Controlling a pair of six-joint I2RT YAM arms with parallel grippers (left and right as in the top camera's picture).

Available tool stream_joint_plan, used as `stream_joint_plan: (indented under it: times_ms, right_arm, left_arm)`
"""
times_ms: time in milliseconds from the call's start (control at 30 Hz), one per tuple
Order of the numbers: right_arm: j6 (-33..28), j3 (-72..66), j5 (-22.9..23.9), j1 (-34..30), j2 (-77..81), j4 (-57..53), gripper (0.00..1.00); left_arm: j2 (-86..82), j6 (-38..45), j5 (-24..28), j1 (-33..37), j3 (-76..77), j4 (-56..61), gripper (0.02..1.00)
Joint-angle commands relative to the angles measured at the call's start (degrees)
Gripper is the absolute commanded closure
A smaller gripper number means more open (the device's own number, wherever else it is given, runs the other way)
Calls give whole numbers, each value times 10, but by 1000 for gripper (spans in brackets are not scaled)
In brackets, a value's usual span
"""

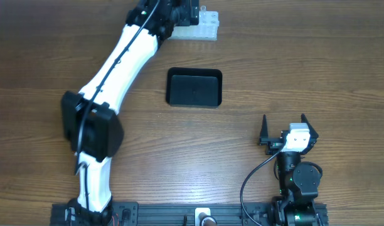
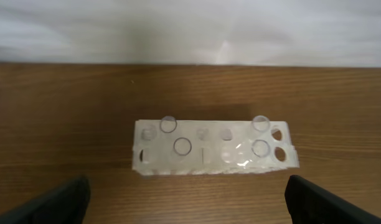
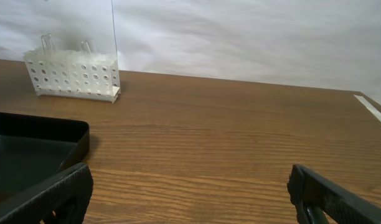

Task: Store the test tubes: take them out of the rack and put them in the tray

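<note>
Four test tubes [image 2: 182, 147], one rack [image 2: 209, 160], one tray [image 1: 194, 88]

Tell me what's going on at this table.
The left arm's pincer hangs open over the white perforated plastic rack at the far side of the wooden table. Four clear test tubes stand in the rack, none gripped yet. The black rectangular tray in the middle holds nothing. The right arm's pincer sits open near its base, holding nothing.
</note>
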Motion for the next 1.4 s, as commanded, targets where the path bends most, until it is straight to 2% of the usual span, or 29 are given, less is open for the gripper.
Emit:
stream_joint_plan:
  times_ms: [33,400,533,700,867,1133,1300,1400]
  right_arm:
    - [-3,-3,-3,-4,-6,-2,7]
    - [-3,-3,-3,-4,-6,-2,7]
    - [-3,-3,-3,-4,-6,-2,7]
    - [-3,-3,-3,-4,-6,-2,7]
    - [-3,-3,-3,-4,-6,-2,9]
    - [-3,-3,-3,-4,-6,-2,9]
    - [-3,-3,-3,-4,-6,-2,7]
    - [-3,-3,-3,-4,-6,-2,9]
  left_arm:
    - [68,-11,-16,5,74,-23,23]
    - [142,-10,-21,14,143,-30,25]
    - [149,-6,-24,18,143,-29,84]
    - [156,21,-23,20,143,-24,84]
    - [163,53,-23,18,143,-18,134]
    - [176,53,-20,18,143,-7,132]
    - [176,53,-20,18,143,0,205]
    - [177,53,-20,18,143,4,312]
